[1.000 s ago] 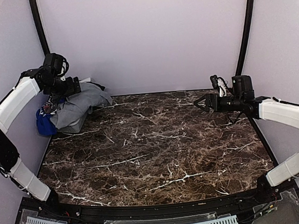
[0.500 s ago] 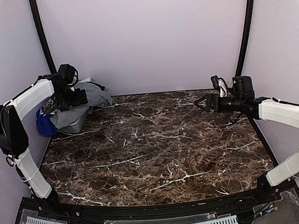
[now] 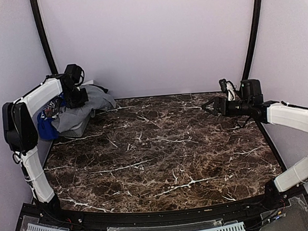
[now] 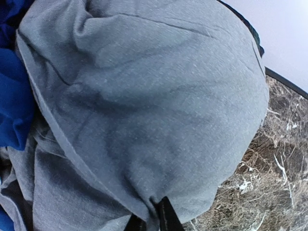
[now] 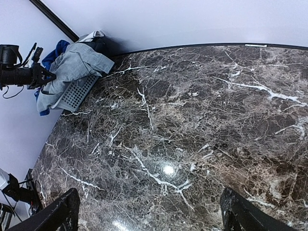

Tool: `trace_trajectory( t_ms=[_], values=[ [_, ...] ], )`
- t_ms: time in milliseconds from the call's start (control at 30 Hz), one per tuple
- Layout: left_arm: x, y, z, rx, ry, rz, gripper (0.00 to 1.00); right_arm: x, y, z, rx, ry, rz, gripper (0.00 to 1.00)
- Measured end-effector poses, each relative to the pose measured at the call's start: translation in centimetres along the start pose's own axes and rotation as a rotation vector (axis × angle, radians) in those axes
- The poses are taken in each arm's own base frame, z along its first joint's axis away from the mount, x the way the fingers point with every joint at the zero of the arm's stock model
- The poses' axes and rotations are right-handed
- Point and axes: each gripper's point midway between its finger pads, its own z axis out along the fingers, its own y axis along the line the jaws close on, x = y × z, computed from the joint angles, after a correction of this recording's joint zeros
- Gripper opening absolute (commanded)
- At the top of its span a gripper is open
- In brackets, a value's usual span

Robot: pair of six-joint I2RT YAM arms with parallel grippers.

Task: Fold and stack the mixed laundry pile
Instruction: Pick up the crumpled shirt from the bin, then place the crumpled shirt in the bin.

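Laundry pile: I see the mixed laundry pile (image 3: 84,109) heaped in the table's 10 o'clock corner, close against the left wall. It sits in the grey mesh basket (image 5: 79,92) and spills over it.

Top layer: a light-grey shirt (image 4: 144,96) lies over most of the heap. Its cloth hangs down the basket's side that faces the middle of the table.

Blue piece: a royal-blue T-shirt (image 3: 45,128) bulges out at the pile's 8 o'clock side, beside and partly under the light-grey shirt. On my left wrist view it runs along the left edge, touching the grey cloth.

Dark piece: a dark garment (image 3: 102,89) peeks out at the pile's 1 o'clock edge, behind the light-grey shirt. I cannot tell what kind of piece it is.

Left gripper: the left gripper (image 4: 150,219) is down on the upper part of the pile, towards its 11 o'clock side. On the wrist view its fingers are pinched close together with a fold of the light-grey shirt bunched between them, so I read it as clenched on that shirt.

Right gripper: the right gripper (image 3: 206,105) hangs above the table around 2 o'clock, well apart from the pile and pointing towards 9 o'clock. Its jaws are spread wide and hold nothing.

Table: the table (image 3: 161,146) has a dark brown marble-patterned top with white veins. On my right wrist view a small glare spot shows on it.
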Motion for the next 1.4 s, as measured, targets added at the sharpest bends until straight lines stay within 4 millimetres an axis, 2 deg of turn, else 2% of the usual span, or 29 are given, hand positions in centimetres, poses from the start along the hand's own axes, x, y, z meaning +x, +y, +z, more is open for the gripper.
trace_trajectory(
  t_ms=[167, 267, 367, 467, 600, 800, 967, 1133, 1200, 1267, 1333, 1400],
  values=[
    [-1.3, 0.2, -0.5, 0.036, -0.010, -0.022, 0.00, 0.1, -0.3, 0.0, 0.008, 0.001, 0.005, 0.98],
    [-2.2, -0.4, -1.2, 0.085, -0.023, -0.027, 0.00, 0.1, -0.3, -0.1, 0.008, 0.000, 0.006, 0.98],
    [-3.0, -1.3, -2.4, 0.147, -0.037, -0.027, 0.00, 0.1, -0.3, -0.1, 0.007, 0.000, 0.008, 0.99],
    [-4.7, -2.5, -4.5, 0.222, -0.075, -0.026, 0.00, 0.1, -0.2, -0.1, 0.004, 0.000, 0.012, 0.98],
    [-8.8, -4.3, -9.6, 0.343, -0.199, -0.030, 0.00, 0.1, -0.1, -0.1, -0.003, 0.003, 0.018, 0.98],
    [-14.9, -5.7, -19.5, 0.522, -0.428, -0.044, 0.00, 0.1, 0.1, -0.1, -0.015, 0.003, 0.025, 0.99],
    [-17.4, -6.7, -26.8, 0.679, -0.566, -0.039, 0.00, 0.1, 0.2, -0.1, -0.022, 0.003, 0.027, 0.98],
    [-19.0, -7.5, -32.0, 0.810, -0.678, -0.034, 0.00, 0.1, 0.4, -0.1, -0.031, 0.005, 0.028, 0.99],
    [-19.9, -7.4, -33.2, 0.859, -0.708, -0.047, 0.00, 0.1, 0.5, -0.1, -0.036, 0.007, 0.030, 0.98],
    [-20.7, -7.1, -33.3, 0.903, -0.710, -0.072, 0.00, 0.1, 0.5, -0.1, -0.038, 0.007, 0.032, 0.98],
    [-21.3, -6.9, -32.2, 0.921, -0.697, -0.087, 0.00, 0.1, 0.5, -0.1, -0.040, 0.007, 0.033, 0.98],
    [-21.9, -6.8, -29.8, 0.914, -0.666, -0.095, 0.00, 0.1, 0.6, -0.1, -0.040, 0.007, 0.033, 0.99]
  ],
)
